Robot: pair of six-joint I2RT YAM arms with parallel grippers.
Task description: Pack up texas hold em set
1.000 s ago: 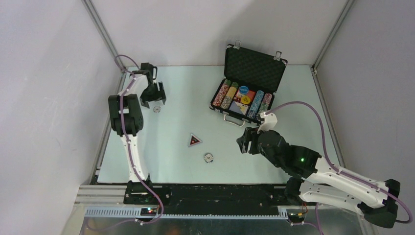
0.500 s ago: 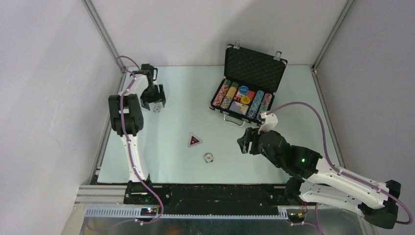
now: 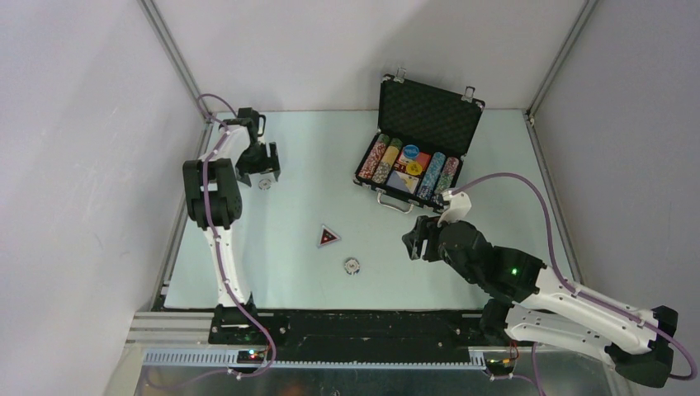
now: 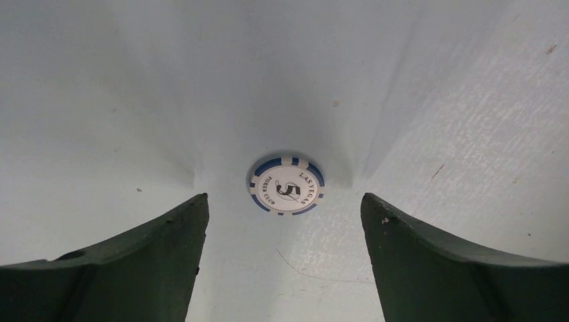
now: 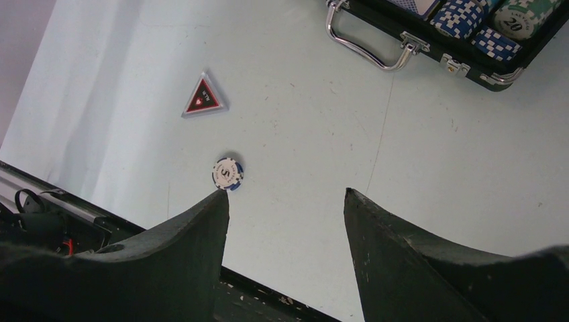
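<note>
The black briefcase [image 3: 429, 115] stands open at the back right, with rows of chips, a blue disc [image 3: 410, 152] and a yellow disc [image 3: 413, 168] inside; its silver handle [image 5: 366, 50] shows in the right wrist view. A white-and-blue chip [image 4: 287, 186] lies at the far left [image 3: 264, 184], just ahead of my open, empty left gripper [image 4: 284, 201], which hovers right by it [image 3: 257, 169]. A second chip [image 3: 352, 266] [image 5: 227, 174] and the dark triangular piece [image 3: 328, 237] [image 5: 203, 97] lie mid-table. My right gripper [image 5: 286, 194] is open and empty, right of them [image 3: 417, 239].
Metal frame posts [image 3: 169, 49] and side walls bound the table. The left wall stands close behind the left arm [image 3: 213, 194]. A black rail [image 3: 355, 326] runs along the near edge.
My left gripper has edged slightly nearer the far-left chip. My right arm has shifted a touch to the right. No object has moved.
</note>
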